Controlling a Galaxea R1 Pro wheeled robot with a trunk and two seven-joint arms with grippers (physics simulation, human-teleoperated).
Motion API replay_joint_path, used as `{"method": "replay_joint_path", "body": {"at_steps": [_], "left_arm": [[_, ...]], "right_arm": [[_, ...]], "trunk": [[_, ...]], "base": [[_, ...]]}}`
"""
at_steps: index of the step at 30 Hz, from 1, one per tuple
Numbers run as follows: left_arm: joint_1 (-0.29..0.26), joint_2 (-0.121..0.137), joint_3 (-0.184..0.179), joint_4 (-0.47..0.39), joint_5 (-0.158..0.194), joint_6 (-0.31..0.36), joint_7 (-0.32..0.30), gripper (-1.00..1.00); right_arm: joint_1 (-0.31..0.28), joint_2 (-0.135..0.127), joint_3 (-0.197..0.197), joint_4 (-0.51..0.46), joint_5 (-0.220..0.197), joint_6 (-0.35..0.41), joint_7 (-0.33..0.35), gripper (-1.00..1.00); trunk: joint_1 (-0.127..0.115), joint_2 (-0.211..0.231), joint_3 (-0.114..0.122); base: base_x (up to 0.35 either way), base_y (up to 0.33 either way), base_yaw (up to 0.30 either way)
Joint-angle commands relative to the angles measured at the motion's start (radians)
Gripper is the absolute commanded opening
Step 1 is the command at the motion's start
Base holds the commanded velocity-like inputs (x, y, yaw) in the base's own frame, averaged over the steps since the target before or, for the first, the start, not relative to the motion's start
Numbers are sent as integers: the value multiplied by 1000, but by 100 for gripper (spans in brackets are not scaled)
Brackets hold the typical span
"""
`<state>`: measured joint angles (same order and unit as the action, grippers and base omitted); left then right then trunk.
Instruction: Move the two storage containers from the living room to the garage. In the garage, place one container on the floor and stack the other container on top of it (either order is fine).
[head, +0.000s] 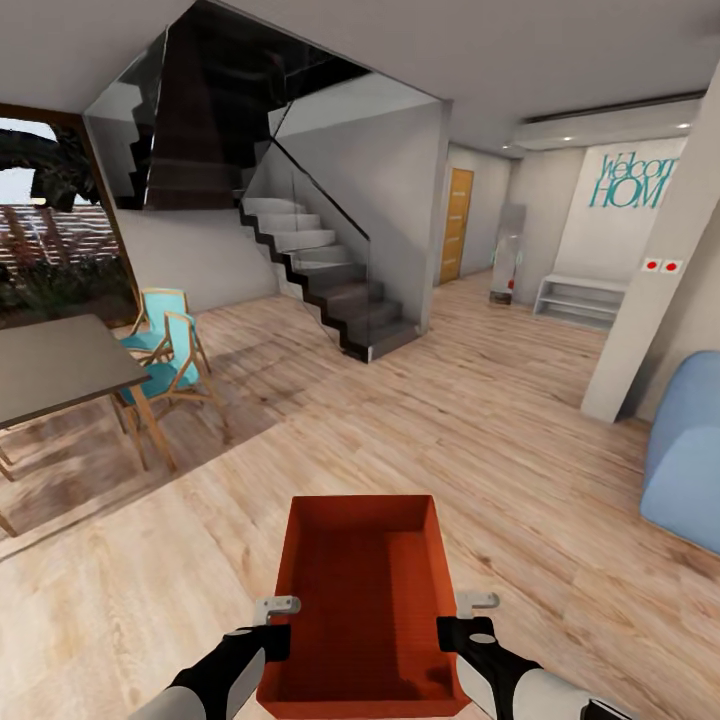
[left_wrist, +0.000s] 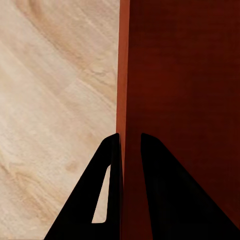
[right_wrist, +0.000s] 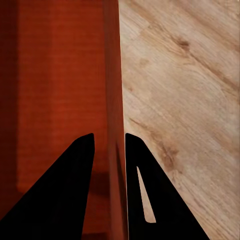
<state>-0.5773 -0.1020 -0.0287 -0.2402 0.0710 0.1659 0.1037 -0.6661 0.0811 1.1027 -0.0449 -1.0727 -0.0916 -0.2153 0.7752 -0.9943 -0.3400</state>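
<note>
One red-orange storage container (head: 365, 590) hangs open-topped and empty in front of me, above the light wood-plank floor (head: 450, 420). My left gripper (head: 272, 625) is shut on its left wall, and my right gripper (head: 462, 620) is shut on its right wall. In the left wrist view the left gripper (left_wrist: 130, 136) has one finger on each side of the thin wall of the container (left_wrist: 185, 75). The right wrist view has the right gripper (right_wrist: 109, 135) pinching the opposite wall of the container (right_wrist: 60, 75) the same way.
A staircase (head: 330, 280) with glass railing rises ahead left. A table (head: 60, 365) and turquoise chairs (head: 170, 350) stand at the left. A white pillar (head: 660, 290) and blue sofa (head: 690, 450) are at the right. An orange door (head: 457, 225) lies down the hallway ahead.
</note>
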Motion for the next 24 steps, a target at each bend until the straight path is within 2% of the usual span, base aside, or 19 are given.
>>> {"method": "replay_joint_path", "body": {"at_steps": [1, 24], "left_arm": [[-1, 1, -13, -7, 15, 6, 10, -100], [-1, 1, -13, -6, 15, 9, 10, -100]], "right_arm": [[0, -4, 34, 8, -18, 2, -3, -100], [0, 0, 34, 8, -17, 2, -3, -100]], "trunk": [[1, -1, -1], [1, -1, -1]], "base": [[323, 0, 0], [323, 0, 0]]}}
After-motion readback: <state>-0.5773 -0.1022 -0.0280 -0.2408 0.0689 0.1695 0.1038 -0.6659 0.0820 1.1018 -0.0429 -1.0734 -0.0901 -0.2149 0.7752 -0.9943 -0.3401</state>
